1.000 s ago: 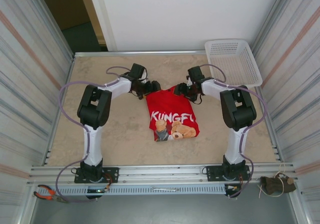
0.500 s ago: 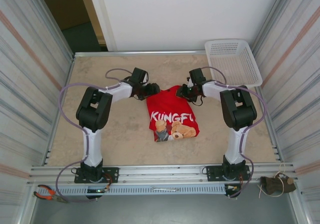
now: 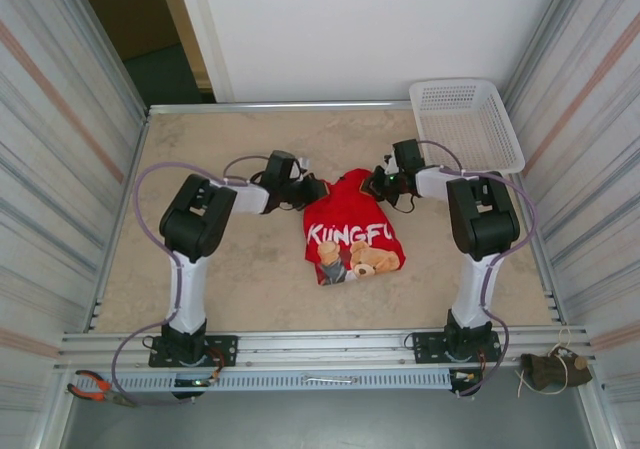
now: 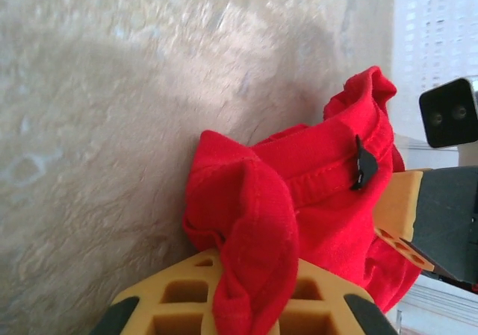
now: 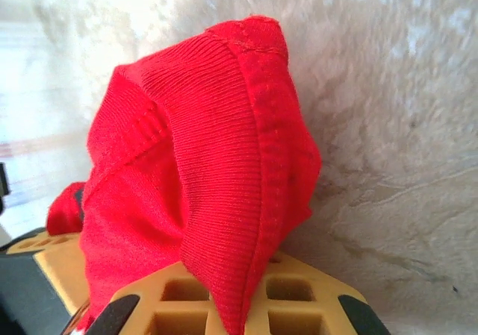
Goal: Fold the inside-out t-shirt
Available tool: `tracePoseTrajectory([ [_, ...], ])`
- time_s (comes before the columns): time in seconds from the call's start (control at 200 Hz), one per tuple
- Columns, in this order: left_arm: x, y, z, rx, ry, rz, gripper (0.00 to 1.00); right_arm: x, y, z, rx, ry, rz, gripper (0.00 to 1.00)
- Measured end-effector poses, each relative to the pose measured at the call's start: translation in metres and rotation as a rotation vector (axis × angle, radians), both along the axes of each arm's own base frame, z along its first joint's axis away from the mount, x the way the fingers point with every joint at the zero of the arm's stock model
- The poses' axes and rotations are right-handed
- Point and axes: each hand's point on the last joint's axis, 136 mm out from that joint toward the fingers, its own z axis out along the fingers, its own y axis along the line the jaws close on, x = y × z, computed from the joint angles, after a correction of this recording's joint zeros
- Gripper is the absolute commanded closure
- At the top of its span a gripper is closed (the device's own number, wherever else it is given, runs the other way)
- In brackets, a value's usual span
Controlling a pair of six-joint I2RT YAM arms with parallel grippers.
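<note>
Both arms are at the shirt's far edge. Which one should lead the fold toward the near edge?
Right, marginally. The right gripper is shut on the ribbed collar band of the t-shirt, a flat, clean pinch; the left gripper is shut on a twisted bunch. Probably best to move both together.

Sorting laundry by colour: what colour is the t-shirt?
Bright red. The t-shirt shows best in top external view.
</note>
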Motion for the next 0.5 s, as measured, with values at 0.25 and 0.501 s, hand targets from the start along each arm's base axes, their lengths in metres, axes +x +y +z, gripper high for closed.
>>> tracePoseTrajectory([
  [0.25,0.078,0.018,0.103,-0.109,-0.184,0.028,1.00,0.064,0.002,0.093,0.095,-0.187,-0.059,1.00],
  [0.501,0.114,0.029,0.241,-0.214,-0.460,0.001,1.00,0.104,0.006,0.205,0.188,-0.426,-0.074,1.00],
])
